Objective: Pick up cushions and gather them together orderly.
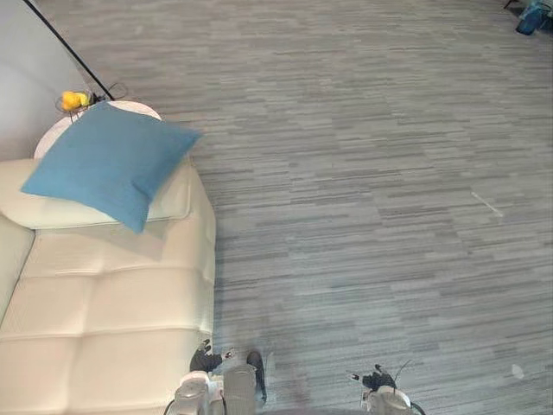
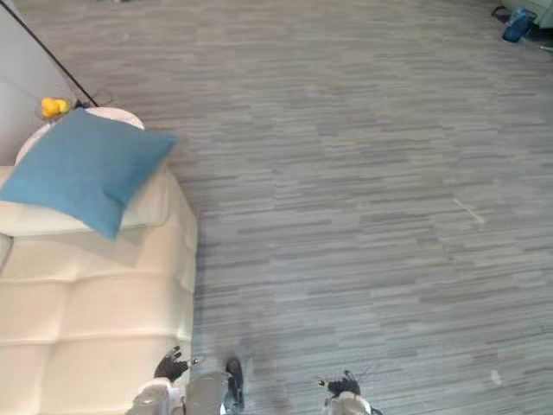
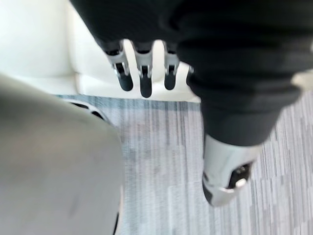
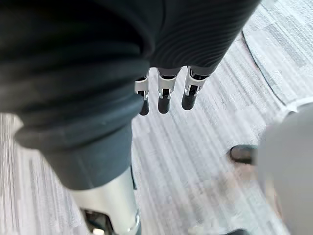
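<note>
A blue cushion [image 1: 111, 162] lies tilted on the far end of a cream sofa [image 1: 104, 303], over its armrest, at the left of the eye views. My left hand [image 1: 206, 358] hangs low at the bottom edge, beside the sofa's near corner, far from the cushion. Its fingers [image 3: 141, 76] are straight and hold nothing. Near the bottom edge further right hangs my right hand [image 1: 378, 379]. Over the carpet its fingers [image 4: 164, 95] are relaxed and empty.
A small round white table [image 1: 130, 108] stands behind the sofa with a yellow object [image 1: 73, 99] in a wire bowl. A blue item [image 1: 533, 19] sits at the far right on the grey carpet [image 1: 363, 173], which stretches wide right of the sofa.
</note>
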Available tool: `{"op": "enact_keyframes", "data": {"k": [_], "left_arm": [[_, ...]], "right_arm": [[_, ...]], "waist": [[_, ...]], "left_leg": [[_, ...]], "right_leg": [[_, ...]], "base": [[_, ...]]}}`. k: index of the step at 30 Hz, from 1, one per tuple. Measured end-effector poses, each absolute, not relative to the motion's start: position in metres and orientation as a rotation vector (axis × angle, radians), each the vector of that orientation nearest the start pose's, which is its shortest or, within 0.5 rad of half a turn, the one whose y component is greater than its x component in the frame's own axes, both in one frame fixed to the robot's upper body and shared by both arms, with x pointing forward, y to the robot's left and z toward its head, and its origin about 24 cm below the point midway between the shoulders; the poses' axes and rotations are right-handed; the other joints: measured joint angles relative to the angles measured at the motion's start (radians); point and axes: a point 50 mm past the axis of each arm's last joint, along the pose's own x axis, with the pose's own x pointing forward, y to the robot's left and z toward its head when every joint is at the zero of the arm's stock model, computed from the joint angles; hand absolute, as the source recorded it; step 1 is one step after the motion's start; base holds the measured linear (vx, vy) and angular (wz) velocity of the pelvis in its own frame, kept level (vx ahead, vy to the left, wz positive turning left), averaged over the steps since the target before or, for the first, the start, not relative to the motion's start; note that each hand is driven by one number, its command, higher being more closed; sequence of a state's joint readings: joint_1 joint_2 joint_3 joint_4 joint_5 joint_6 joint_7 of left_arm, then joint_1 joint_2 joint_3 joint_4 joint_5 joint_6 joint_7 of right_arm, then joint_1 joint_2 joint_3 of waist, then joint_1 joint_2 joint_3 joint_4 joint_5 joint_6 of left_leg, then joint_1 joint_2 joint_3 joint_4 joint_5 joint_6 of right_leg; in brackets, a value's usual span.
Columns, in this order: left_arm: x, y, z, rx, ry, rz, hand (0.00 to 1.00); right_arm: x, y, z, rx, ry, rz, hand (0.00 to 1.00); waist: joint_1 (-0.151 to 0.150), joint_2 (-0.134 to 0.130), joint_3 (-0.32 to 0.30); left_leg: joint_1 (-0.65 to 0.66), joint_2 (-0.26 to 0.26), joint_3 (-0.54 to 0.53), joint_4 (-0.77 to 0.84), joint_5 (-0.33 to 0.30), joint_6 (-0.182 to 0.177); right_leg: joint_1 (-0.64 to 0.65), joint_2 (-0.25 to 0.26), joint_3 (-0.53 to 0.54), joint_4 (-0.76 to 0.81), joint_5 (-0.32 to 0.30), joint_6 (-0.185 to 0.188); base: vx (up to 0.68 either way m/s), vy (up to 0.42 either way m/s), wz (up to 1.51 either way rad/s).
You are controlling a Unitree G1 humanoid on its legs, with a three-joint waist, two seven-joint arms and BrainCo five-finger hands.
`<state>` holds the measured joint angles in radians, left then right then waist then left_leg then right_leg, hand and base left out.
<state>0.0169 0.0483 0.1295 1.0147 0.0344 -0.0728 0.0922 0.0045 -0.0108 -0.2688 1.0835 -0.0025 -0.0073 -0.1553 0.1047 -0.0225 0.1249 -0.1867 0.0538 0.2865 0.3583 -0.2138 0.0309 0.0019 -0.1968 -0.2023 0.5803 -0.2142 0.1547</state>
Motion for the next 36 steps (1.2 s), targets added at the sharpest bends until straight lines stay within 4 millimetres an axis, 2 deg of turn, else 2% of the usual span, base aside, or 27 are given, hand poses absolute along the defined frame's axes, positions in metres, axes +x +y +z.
{"op": "enact_keyframes", "data": {"k": [1,3,4,6,8,9,10,11,12,13,14,15,16,17,18,19,22,23,24,25,26,29,30,31,32,34,36], "left_arm": [[0.131,0.191,-0.149,0.072,0.968,0.205,0.0],[0.126,0.192,-0.152,0.072,0.996,0.207,0.0],[0.125,0.192,-0.152,0.072,0.999,0.209,0.0],[0.124,0.192,-0.153,0.072,1.002,0.21,0.0],[0.124,0.19,-0.153,0.069,1.001,0.209,0.0],[0.124,0.19,-0.153,0.069,1.0,0.209,0.0],[0.122,0.191,-0.153,0.073,1.006,0.212,0.0],[0.118,0.192,-0.155,0.072,1.021,0.217,0.0],[0.114,0.186,-0.157,0.058,1.037,0.217,0.0],[0.113,0.182,-0.157,0.031,1.033,0.232,0.0],[0.115,0.183,-0.157,0.009,1.022,0.257,0.0],[0.117,0.182,-0.156,-0.002,1.017,0.265,0.0],[0.119,0.18,-0.155,-0.019,1.007,0.276,0.0],[0.122,0.181,-0.154,-0.022,0.991,0.281,0.0],[0.126,0.184,-0.151,-0.013,0.972,0.28,0.0],[0.128,0.185,-0.15,-0.01,0.962,0.281,0.0],[0.131,0.186,-0.148,0.006,0.938,0.266,0.0],[0.133,0.185,-0.147,0.008,0.933,0.257,0.0],[0.134,0.185,-0.147,0.011,0.934,0.253,0.0],[0.133,0.186,-0.148,0.009,0.937,0.252,0.0],[0.134,0.189,-0.147,0.02,0.934,0.252,0.0],[0.135,0.195,-0.146,0.03,0.933,0.254,0.0],[0.134,0.195,-0.147,0.029,0.939,0.253,0.0],[0.131,0.194,-0.148,0.027,0.95,0.249,0.0],[0.13,0.194,-0.149,0.027,0.96,0.242,0.0],[0.129,0.192,-0.151,0.055,0.973,0.21,0.0],[0.126,0.197,-0.151,0.078,0.986,0.209,0.0]], "right_arm": [[0.114,-0.193,-0.158,0.046,1.072,-0.385,0.0],[0.115,-0.198,-0.157,0.032,1.066,-0.384,0.0],[0.115,-0.199,-0.157,0.018,1.065,-0.377,0.0],[0.117,-0.201,-0.156,0.011,1.056,-0.37,0.0],[0.123,-0.204,-0.152,0.008,1.021,-0.373,0.0],[0.124,-0.204,-0.152,0.009,1.017,-0.372,0.0],[0.125,-0.206,-0.152,0.008,1.016,-0.376,0.0],[0.122,-0.206,-0.153,0.015,1.027,-0.382,0.0],[0.124,-0.21,-0.152,0.003,1.022,-0.388,0.0],[0.124,-0.214,-0.151,-0.014,1.019,-0.386,0.0],[0.126,-0.214,-0.15,-0.018,1.014,-0.383,0.0],[0.127,-0.213,-0.15,-0.018,1.011,-0.38,0.0],[0.127,-0.212,-0.15,-0.019,1.015,-0.375,0.0],[0.127,-0.212,-0.15,-0.015,1.015,-0.379,0.0],[0.128,-0.207,-0.15,-0.007,1.013,-0.373,0.0],[0.128,-0.206,-0.15,-0.006,1.013,-0.37,0.0],[0.133,-0.203,-0.149,0.02,1.001,-0.374,0.0],[0.133,-0.203,-0.15,0.021,1.003,-0.374,0.0],[0.131,-0.203,-0.15,0.021,1.008,-0.377,0.0],[0.131,-0.205,-0.15,0.018,1.012,-0.381,0.0],[0.13,-0.2,-0.152,0.024,1.021,-0.368,0.0],[0.133,-0.198,-0.152,0.01,1.029,-0.345,0.0],[0.132,-0.198,-0.153,0.007,1.031,-0.344,0.0],[0.129,-0.199,-0.154,-0.008,1.042,-0.337,0.0],[0.124,-0.199,-0.155,-0.015,1.056,-0.333,0.0],[0.115,-0.199,-0.158,-0.021,1.079,-0.328,0.0],[0.11,-0.198,-0.159,-0.017,1.086,-0.327,0.0]], "waist": [[-0.009,-0.003,0.002],[-0.024,0.009,0.01],[-0.027,0.009,0.011],[-0.034,0.014,0.012],[-0.055,0.02,0.015],[-0.059,0.019,0.015],[-0.065,0.017,0.016],[-0.068,0.005,0.011],[-0.069,0.029,0.01],[-0.057,0.044,0.0],[-0.056,0.063,0.008],[-0.056,0.073,0.013],[-0.052,0.08,0.021],[-0.043,0.087,0.028],[-0.043,0.073,0.038],[-0.043,0.066,0.041],[-0.035,0.058,0.039],[-0.035,0.058,0.039],[-0.035,0.059,0.038],[-0.031,0.057,0.037],[-0.022,0.024,0.03],[-0.007,0.004,0.026],[-0.007,0.003,0.024],[-0.008,0.01,0.023],[-0.01,0.016,0.021],[-0.025,0.011,0.022],[-0.035,-0.001,0.024]], "left_leg": [[0.058,-0.019,-0.016,-0.013,-0.028,0.008],[0.14,-0.033,-0.051,-0.041,-0.052,0.012],[0.197,-0.035,-0.063,-0.081,-0.053,0.012],[0.271,-0.028,-0.093,-0.136,-0.052,0.011],[0.314,-0.009,-0.154,-0.187,-0.053,0.01],[0.32,-0.002,-0.175,-0.193,-0.057,0.003],[0.33,0.005,-0.211,-0.201,-0.078,-0.031],[0.347,0.007,-0.254,-0.194,-0.108,-0.062],[0.367,0.031,-0.28,-0.185,-0.117,-0.067],[0.329,0.048,-0.296,-0.095,-0.116,-0.068],[0.241,0.069,-0.309,0.097,-0.109,-0.08],[0.184,0.087,-0.307,0.222,-0.085,-0.105],[0.109,0.118,-0.296,0.388,-0.03,-0.122],[0.048,0.167,-0.251,0.532,-0.025,-0.118],[-0.004,0.204,-0.163,0.608,-0.038,-0.099],[-0.018,0.207,-0.136,0.608,-0.04,-0.096],[-0.1,0.187,-0.031,0.434,-0.045,-0.091],[-0.114,0.16,0.0,0.281,-0.032,-0.083],[-0.107,0.137,0.049,0.108,0.031,-0.07],[-0.1,0.116,0.067,0.046,0.098,-0.036],[-0.062,0.077,0.094,-0.012,0.114,-0.031],[-0.046,0.05,0.113,-0.023,0.095,-0.001],[-0.036,0.04,0.111,-0.023,0.087,0.012],[-0.011,0.031,0.098,-0.025,0.075,0.024],[0.02,0.026,0.066,-0.036,0.07,0.023],[0.101,-0.001,-0.012,-0.089,0.04,0.017],[0.171,-0.024,-0.069,-0.124,0.036,0.02]], "right_leg": [[-0.079,-0.038,0.009,0.226,0.026,0.043],[-0.148,-0.054,-0.009,0.39,0.002,0.003],[-0.178,-0.054,-0.035,0.399,-0.02,-0.033],[-0.231,-0.049,-0.094,0.318,-0.05,-0.078],[-0.317,-0.004,-0.071,0.078,-0.037,-0.076],[-0.333,0.019,-0.029,-0.03,-0.007,-0.072],[-0.334,0.052,0.038,-0.175,0.059,-0.073],[-0.328,0.063,0.089,-0.218,0.165,-0.079],[-0.317,0.079,0.062,-0.179,0.13,-0.1],[-0.308,0.078,0.039,-0.16,0.087,-0.115],[-0.276,0.078,-0.007,-0.156,0.052,-0.126],[-0.251,0.085,-0.027,-0.159,0.036,-0.135],[-0.21,0.094,-0.048,-0.176,0.021,-0.153],[-0.142,0.108,-0.07,-0.213,0.009,-0.168],[-0.042,0.108,-0.097,-0.279,0.005,-0.168],[-0.016,0.105,-0.105,-0.301,0.004,-0.166],[0.065,0.1,-0.143,-0.391,0.002,-0.153],[0.087,0.098,-0.162,-0.409,0.001,-0.141],[0.107,0.095,-0.179,-0.422,-0.011,-0.118],[0.119,0.086,-0.185,-0.426,-0.02,-0.1],[0.13,0.063,-0.189,-0.449,-0.005,-0.082],[0.176,0.058,-0.196,-0.526,0.088,-0.052],[0.179,0.05,-0.196,-0.501,0.094,-0.042],[0.161,0.033,-0.196,-0.387,0.092,-0.038],[0.122,0.007,-0.197,-0.223,0.093,-0.032],[0.018,-0.057,-0.166,0.122,0.093,0.021],[-0.044,-0.078,-0.145,0.263,0.022,-0.01]], "base": [[0.46,0.144,0.31],[0.44,0.057,0.53],[0.53,0.014,0.62],[0.44,-0.039,0.54],[0.42,-0.148,0.78],[0.43,-0.225,0.93],[0.42,-0.277,1.1],[0.44,-0.308,1.02],[0.47,-0.294,0.83],[0.5,-0.296,0.68],[0.49,-0.28,0.66],[0.45,-0.298,0.65],[0.43,-0.224,0.43],[0.58,-0.242,0.52],[0.4,-0.134,0.43],[0.36,-0.126,0.45],[0.28,-0.025,0.32],[0.34,0.076,0.42],[0.37,0.126,0.45],[0.45,0.152,0.39],[0.37,0.127,0.25],[0.34,0.118,0.18],[0.31,0.146,0.39],[0.29,0.168,0.59],[0.28,0.139,0.77],[0.28,0.054,1.11],[0.29,-0.02,0.99]]}}
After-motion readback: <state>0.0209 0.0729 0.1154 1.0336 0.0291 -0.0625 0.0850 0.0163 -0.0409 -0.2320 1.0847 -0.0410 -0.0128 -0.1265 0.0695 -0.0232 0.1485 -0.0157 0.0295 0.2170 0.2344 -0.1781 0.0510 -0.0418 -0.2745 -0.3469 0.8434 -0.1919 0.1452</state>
